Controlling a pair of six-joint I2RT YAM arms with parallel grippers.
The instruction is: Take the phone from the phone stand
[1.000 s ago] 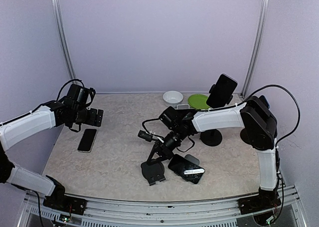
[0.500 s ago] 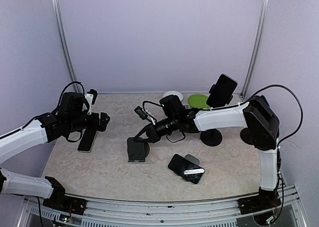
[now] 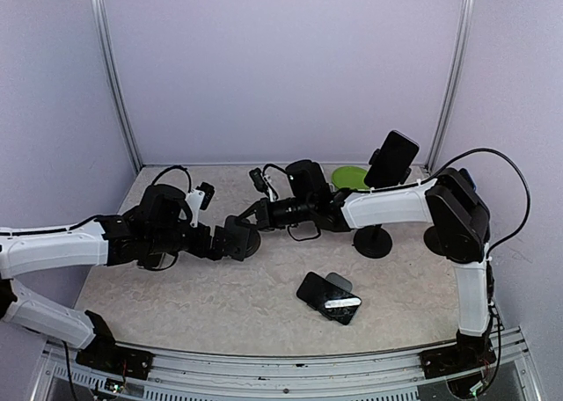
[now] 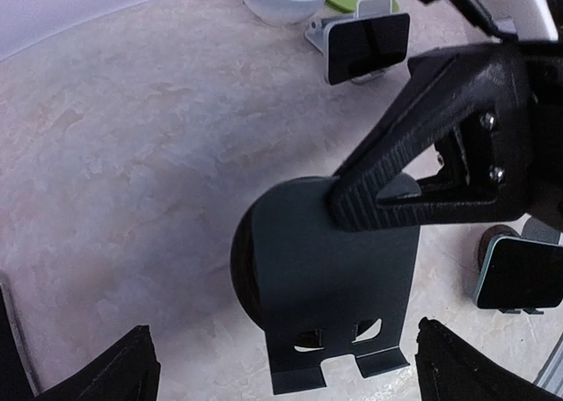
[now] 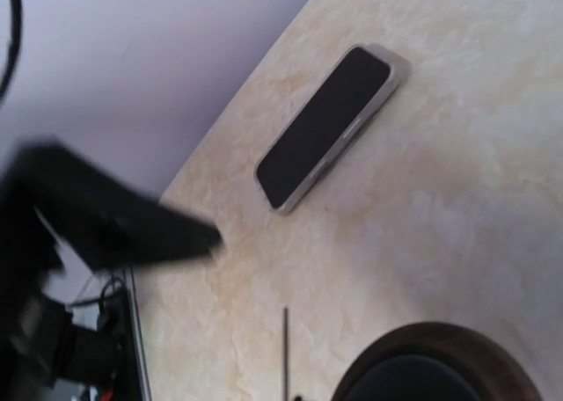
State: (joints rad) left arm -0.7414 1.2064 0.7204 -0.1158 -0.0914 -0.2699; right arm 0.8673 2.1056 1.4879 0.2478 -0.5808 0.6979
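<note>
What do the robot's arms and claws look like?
The left arm and right arm have white shells, black joints and loose black cables. The left claw and right claw are black; the right one's fingers are triangular and ribbed.

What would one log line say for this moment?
right gripper: shut on stand | left gripper: open, facing stand | phone: lying on table

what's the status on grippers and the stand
Right gripper shut on the empty stand. Left gripper open, facing the stand, no contact. Phone sits on the tall stand, back right. Nothing in the way.
</note>
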